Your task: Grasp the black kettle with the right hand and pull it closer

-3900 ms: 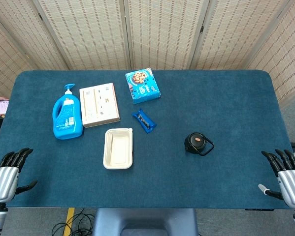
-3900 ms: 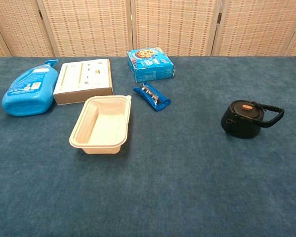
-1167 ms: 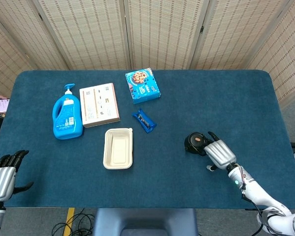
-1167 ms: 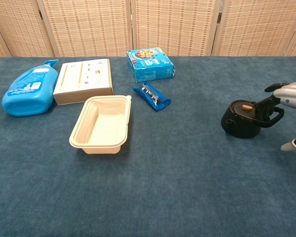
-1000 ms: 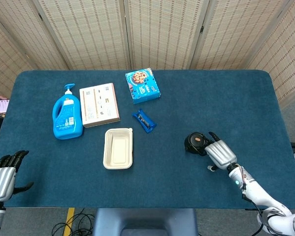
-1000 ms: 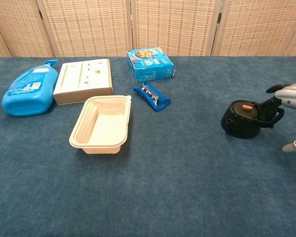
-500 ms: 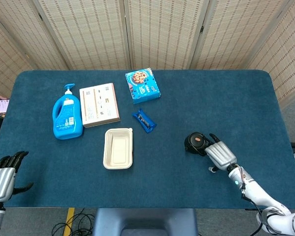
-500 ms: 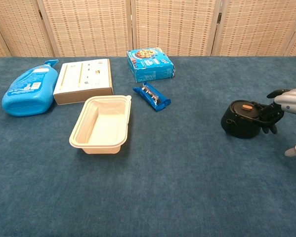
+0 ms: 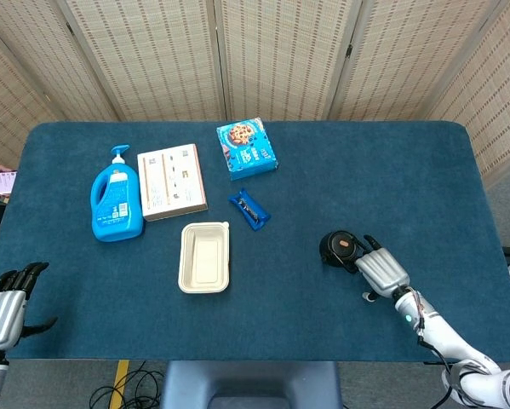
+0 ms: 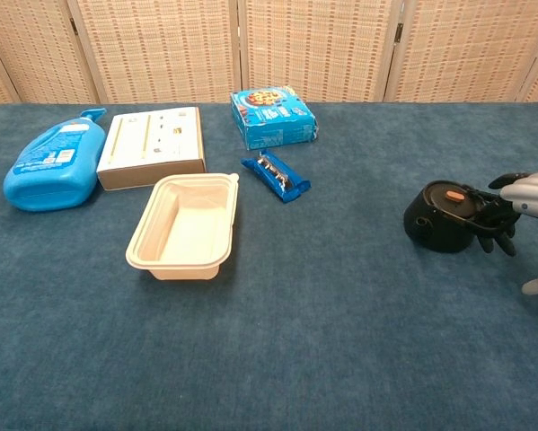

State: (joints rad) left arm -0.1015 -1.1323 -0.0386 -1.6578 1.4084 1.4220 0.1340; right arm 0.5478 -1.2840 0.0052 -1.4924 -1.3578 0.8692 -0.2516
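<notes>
One hand did all the work: the right hand (image 10: pixel 513 208), which half a second before had only reached the loop handle, had now curled its fingers (image 10: pixel 493 228) around that handle at the right edge of the chest view. With the grip closed, the black kettle (image 10: pixel 442 215) had shifted very slightly toward the right of the frame and seemed to tip a little, so the pull looked to have just begun. It sat right of centre on the blue table (image 9: pixel 306 298), barely nearer the robot. Meanwhile the left hand (image 9: pixel 3 307) lay unchanged at the lower left corner of the head view, fingers spread and holding nothing.
</notes>
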